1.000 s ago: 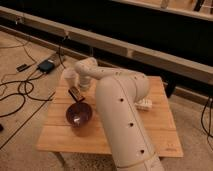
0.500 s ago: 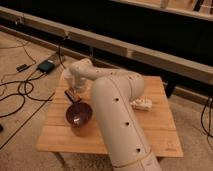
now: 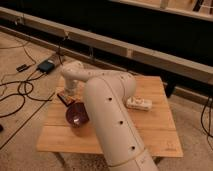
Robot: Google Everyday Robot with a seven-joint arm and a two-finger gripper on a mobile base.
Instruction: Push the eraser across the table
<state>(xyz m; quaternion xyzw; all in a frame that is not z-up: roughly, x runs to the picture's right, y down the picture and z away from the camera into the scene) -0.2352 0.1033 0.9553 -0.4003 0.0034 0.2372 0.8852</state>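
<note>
The eraser (image 3: 63,98) is a small dark flat block with a tan edge, lying near the left edge of the pale wooden table (image 3: 150,131). My gripper (image 3: 69,91) points down from the white arm (image 3: 107,110) and sits right against the eraser's right side; its tips are hidden by the wrist. The round maroon bowl (image 3: 77,115) stands just in front of the eraser, partly behind the arm. The white bottle lies to the right of the arm.
The table's left edge is very close to the eraser. Black cables (image 3: 20,90) and a small dark box (image 3: 46,66) lie on the floor to the left. A long dark wall with a pale rail (image 3: 150,52) runs behind the table.
The gripper and wrist have moved left, and the eraser has slid left with them toward the table's left edge. The bowl and the white bottle have stayed put.
</note>
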